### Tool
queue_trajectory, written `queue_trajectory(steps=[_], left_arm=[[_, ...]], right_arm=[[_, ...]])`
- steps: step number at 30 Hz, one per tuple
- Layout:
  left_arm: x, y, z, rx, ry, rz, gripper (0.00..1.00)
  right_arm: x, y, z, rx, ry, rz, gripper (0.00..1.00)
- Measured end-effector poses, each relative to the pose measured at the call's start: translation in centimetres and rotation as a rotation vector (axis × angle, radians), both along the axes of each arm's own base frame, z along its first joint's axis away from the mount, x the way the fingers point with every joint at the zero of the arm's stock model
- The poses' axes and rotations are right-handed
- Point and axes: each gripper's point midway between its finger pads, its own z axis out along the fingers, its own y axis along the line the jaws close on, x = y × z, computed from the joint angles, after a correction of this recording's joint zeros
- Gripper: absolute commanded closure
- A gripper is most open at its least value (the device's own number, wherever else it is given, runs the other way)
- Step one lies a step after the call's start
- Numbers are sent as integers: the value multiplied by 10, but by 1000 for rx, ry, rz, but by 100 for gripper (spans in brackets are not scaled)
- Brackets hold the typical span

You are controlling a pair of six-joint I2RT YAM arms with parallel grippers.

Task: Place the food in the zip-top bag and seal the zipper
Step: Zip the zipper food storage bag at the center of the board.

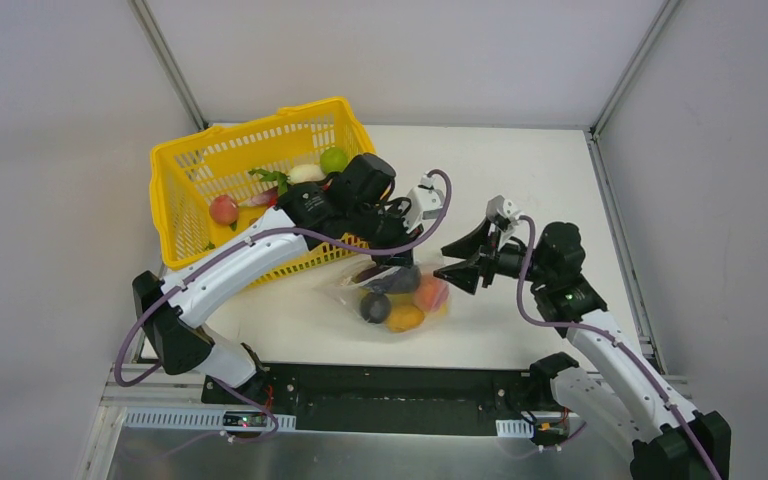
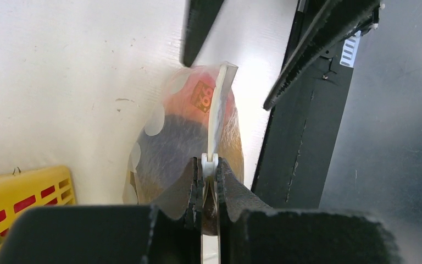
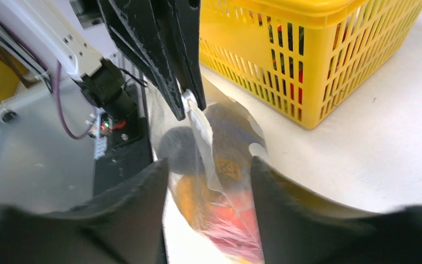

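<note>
The zip-top bag [image 1: 392, 298] lies on the table in front of the basket. It holds a dark eggplant [image 1: 398, 280], a dark round piece [image 1: 375, 306], an orange piece [image 1: 405, 318] and a red piece [image 1: 430, 293]. My left gripper [image 1: 392, 260] is shut on the zipper [image 2: 214, 118], pinching the strip partway along, at the slider. My right gripper [image 1: 456, 268] is open at the bag's right end. In the right wrist view its fingers straddle the bag [image 3: 225, 181] without touching it. The left gripper [image 3: 189, 102] shows there pinching the strip.
The yellow mesh basket [image 1: 175, 205] stands at the back left with a green fruit [image 1: 334, 159], a white piece [image 1: 306, 172] and a peach [image 1: 224, 209] in it. It also shows in the right wrist view [image 3: 307, 60]. The black base plate [image 1: 390, 385] runs along the near edge.
</note>
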Motion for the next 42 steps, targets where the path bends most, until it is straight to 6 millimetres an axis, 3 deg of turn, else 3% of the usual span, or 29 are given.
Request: queue_trajectory(steps=[6, 12, 15, 19, 30, 42], left_arm=[[-3, -2, 3, 0, 20, -14, 100], [-2, -4, 2, 3, 28, -18, 100], [-2, -5, 2, 2, 29, -19, 100], [-4, -5, 2, -2, 35, -25, 100], [-3, -4, 0, -27, 4, -16, 100], [-12, 43, -8, -21, -75, 77, 100]], right_arm=[[3, 5, -1, -23, 5, 42, 25], [10, 11, -1, -41, -2, 78, 41], [10, 16, -7, -51, 14, 111, 62], [4, 23, -12, -59, 27, 158, 99], [2, 18, -9, -42, -31, 74, 100], [3, 7, -9, 2, -42, -49, 100]])
